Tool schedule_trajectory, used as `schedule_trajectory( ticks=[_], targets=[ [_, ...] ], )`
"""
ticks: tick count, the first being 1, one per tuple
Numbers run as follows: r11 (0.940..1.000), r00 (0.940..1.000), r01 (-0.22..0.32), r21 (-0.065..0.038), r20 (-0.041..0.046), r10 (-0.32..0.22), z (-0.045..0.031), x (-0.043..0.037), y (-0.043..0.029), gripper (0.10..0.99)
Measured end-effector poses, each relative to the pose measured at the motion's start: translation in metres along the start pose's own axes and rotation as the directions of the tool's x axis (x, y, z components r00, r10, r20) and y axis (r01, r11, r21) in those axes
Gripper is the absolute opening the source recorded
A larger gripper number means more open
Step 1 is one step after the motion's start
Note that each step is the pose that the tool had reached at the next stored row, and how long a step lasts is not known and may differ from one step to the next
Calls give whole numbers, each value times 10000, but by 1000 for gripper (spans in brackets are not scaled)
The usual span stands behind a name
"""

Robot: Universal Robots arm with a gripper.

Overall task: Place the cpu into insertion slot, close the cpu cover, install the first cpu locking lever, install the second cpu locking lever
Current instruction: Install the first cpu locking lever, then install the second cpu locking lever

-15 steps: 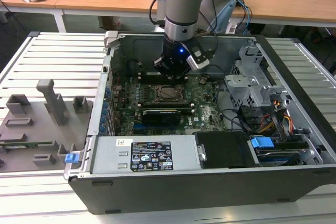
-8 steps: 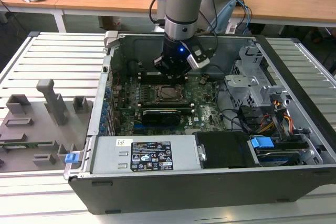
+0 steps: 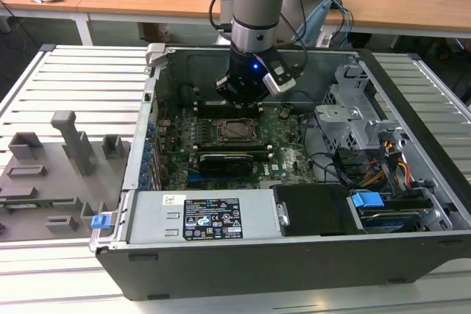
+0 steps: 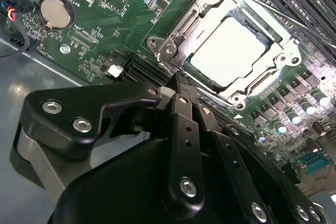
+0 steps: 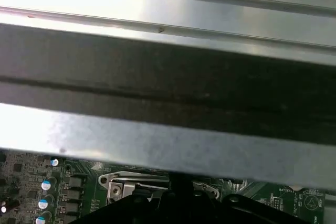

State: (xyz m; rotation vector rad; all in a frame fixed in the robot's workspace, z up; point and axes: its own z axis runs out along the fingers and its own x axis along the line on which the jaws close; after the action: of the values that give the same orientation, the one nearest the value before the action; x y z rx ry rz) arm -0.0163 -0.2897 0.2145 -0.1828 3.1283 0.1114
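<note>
The cpu [image 4: 231,51] lies flat in its socket on the green motherboard, its pale metal face showing through the window of the cpu cover [image 4: 206,15]. The silver cover frame is down over the chip. A thin metal lever rod [image 4: 273,4] runs along the far side of the socket. My gripper [image 4: 177,81] has its black fingers pressed together, with the tips at the socket's near edge by a corner of the frame. In the exterior view the gripper [image 3: 239,106] hangs just behind the cpu [image 3: 237,130] inside the open case.
The open computer case [image 3: 221,255] surrounds the work, and its metal wall [image 5: 168,145] is close to the wrist. A black expansion card [image 3: 224,161] sits in front of the socket. Drive cages and cables [image 3: 368,152] are on the exterior view's right, and a grey fixture tray [image 3: 59,167] is on its left.
</note>
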Motion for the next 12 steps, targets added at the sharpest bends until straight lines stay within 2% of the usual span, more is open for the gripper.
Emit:
schedule_trajectory(
  ticks=[12],
  targets=[
    [10000,10000,-1,2,-1,1,-4,4,-46,106]
  ],
)
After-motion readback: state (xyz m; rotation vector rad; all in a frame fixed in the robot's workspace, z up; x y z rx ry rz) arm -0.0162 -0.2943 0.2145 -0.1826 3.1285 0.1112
